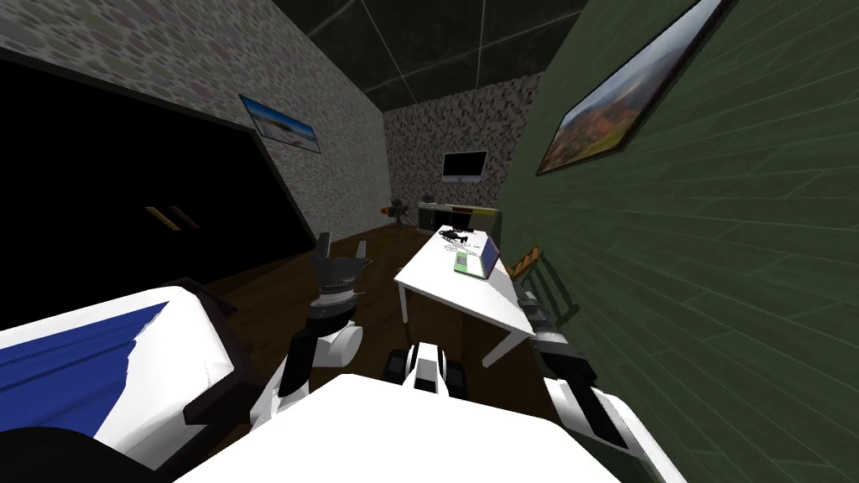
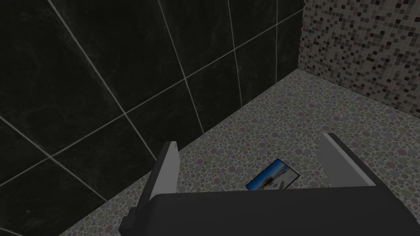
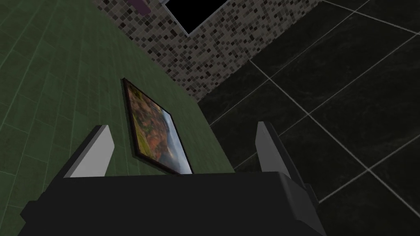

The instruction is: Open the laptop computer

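Observation:
The laptop lies on a white table ahead of me, toward the table's far half. It has a green base, and a bluish lid stands up at an angle from it. My left gripper is held up over the floor, left of the table and well short of the laptop; its fingers stand apart with nothing between them. My right arm is raised near the table's near right corner by the green wall. The right gripper is open and empty.
A bed with a blue and white cover is close on my left. A brown chair stands between the table and the green wall. Small dark items lie at the table's far end. A low cabinet stands beyond the table. Dark wooden floor runs between bed and table.

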